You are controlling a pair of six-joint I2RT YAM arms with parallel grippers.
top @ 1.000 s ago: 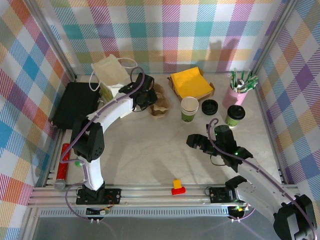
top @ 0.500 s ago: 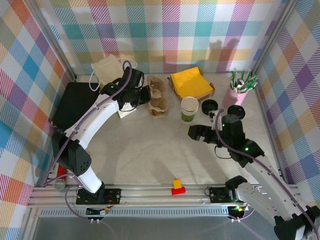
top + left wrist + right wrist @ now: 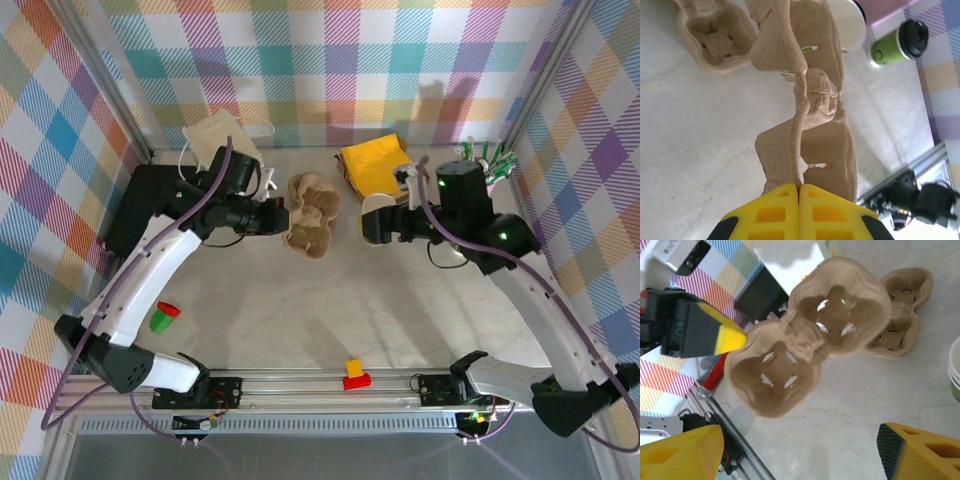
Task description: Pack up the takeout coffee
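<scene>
My left claw [image 3: 799,191] is pressed together on the near rim of a pulp cup carrier [image 3: 805,115], held up on edge off the table [image 3: 850,405]; my yellow pads cover the pinch, so I cannot make out how much rim I have. My right claw [image 3: 801,440] stands wide apart with nothing between its fingers; the held carrier's two wells face it straight ahead.

The paper coffee cup [image 3: 955,367] sits just outside my right finger, cut off by the frame edge, showing only a cream wall and a sliver of green. From above, my right wrist covers all but a crescent of its rim. Past the far end of the carrier in my left claw, the cup's rim is clipped again; a lidded green cup [image 3: 897,42] stands beyond it, to the right.

A second carrier [image 3: 900,310] lies on the table ahead and right in my right claw's view. I cannot tell whether it touches the held one.

Bare tabletop lies under and ahead of my right claw; a metal rail [image 3: 740,455] closes it off low on the left; yellow napkins [image 3: 375,165] lie close behind the right claw.
</scene>
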